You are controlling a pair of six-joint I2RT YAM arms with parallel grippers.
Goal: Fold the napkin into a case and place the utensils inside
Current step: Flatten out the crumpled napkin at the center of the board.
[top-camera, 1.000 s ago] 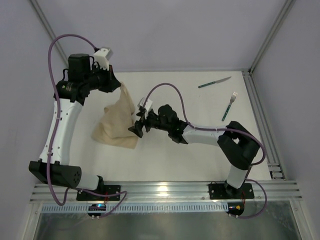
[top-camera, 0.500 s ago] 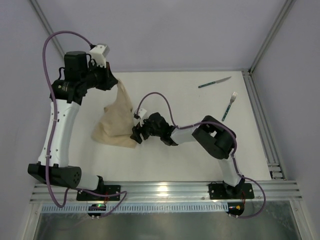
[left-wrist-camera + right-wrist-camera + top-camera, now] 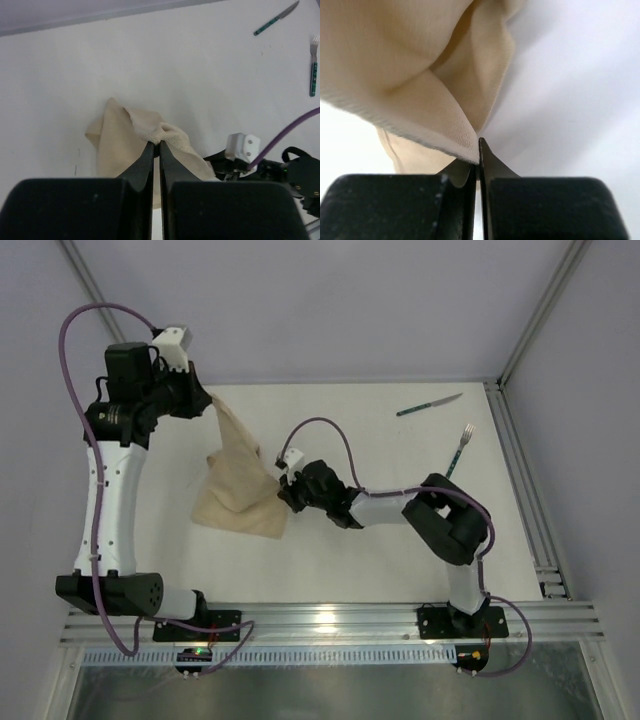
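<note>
Two arms share one cloth. Seen from overhead, the left gripper (image 3: 208, 403) is raised at the far left of the table (image 3: 400, 550). It is pinched tight on the top corner of the beige napkin (image 3: 238, 490), which hangs from it in a loose, crumpled drape with its lower part spread on the tabletop. The right gripper (image 3: 284, 490) reaches in low from the right and is closed on the napkin's right-hand edge. Well apart from this, toward the far right corner, lie the green-handled knife (image 3: 428, 405) and, closer to the right rail, the green-handled fork (image 3: 459, 453). Neither touches the other or the cloth.

Looking down from the left wrist, the left gripper (image 3: 159, 145) has its jaws pressed together with a bunched ridge of napkin (image 3: 120, 140) caught between the tips. The cloth falls away below to the white surface. The right arm's white camera housing (image 3: 243, 147) and purple cable (image 3: 290, 132) show at the lower right, just beside the cloth's edge. Knife (image 3: 275, 20) and fork (image 3: 313, 62) sit at the upper right.

On the right wrist view, the right gripper (image 3: 479, 150) is closed to a sliver, with a thin hemmed edge of napkin (image 3: 410, 60) nipped at the fingertips. Folds of cloth fill the upper left. I can't tell how much fabric lies between the jaws.
</note>
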